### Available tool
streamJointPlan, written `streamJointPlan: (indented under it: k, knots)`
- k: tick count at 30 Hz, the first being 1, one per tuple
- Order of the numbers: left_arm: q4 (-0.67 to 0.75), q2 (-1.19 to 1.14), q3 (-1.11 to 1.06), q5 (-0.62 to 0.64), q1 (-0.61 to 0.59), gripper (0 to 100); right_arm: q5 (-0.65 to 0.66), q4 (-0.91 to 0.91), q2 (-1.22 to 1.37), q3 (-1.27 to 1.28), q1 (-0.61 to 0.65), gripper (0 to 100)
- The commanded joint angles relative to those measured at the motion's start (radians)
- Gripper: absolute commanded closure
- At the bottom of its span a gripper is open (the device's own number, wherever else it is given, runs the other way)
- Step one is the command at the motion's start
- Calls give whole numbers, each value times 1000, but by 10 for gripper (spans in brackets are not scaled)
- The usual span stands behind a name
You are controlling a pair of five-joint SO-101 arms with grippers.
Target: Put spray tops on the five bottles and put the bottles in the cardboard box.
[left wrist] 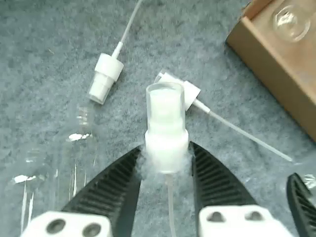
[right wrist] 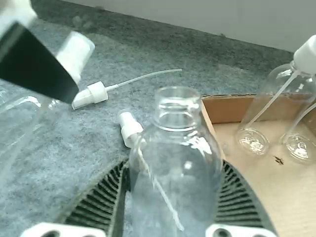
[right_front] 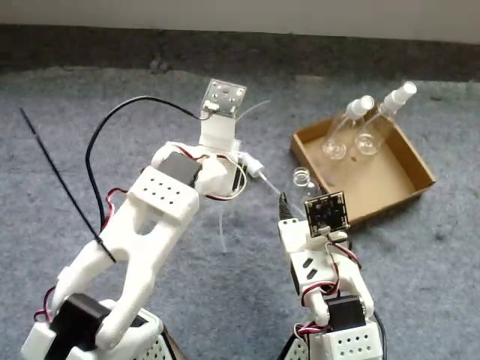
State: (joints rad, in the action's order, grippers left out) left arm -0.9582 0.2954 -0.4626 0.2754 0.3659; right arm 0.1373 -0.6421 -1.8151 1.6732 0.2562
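Note:
My left gripper (left wrist: 165, 150) is shut on a white spray top (left wrist: 166, 123) held upright, its thin tube hanging down between the fingers. In the high view this gripper (right_front: 251, 169) sits just left of a clear, uncapped bottle (right_front: 302, 180). My right gripper (right wrist: 175, 170) is shut on that bottle (right wrist: 175, 158), whose open neck (right wrist: 177, 106) points up. The cardboard box (right_front: 390, 187) lies at the right with two capped bottles (right_front: 341, 131) (right_front: 379, 120) leaning inside. Two loose spray tops (left wrist: 104, 76) (left wrist: 180, 91) lie on the carpet.
Clear uncapped bottles (left wrist: 49, 168) lie on the grey carpet beside my left gripper. A black cable (right_front: 112, 127) loops over the left arm. The box's near wall (left wrist: 276, 59) stands close to my right gripper.

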Motion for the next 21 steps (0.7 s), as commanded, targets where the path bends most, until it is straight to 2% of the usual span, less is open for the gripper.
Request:
streamJointPlan:
  k: [1,11,21]
  knots:
    - [-11,231,62,-6,-2,966,9,74,-22,97,24,854]
    - [-9,492,64,0,-5,966,9,76,-22,97,117,855]
    - [175,756,-39,0,2,966,5,74,-21,97,240,854]
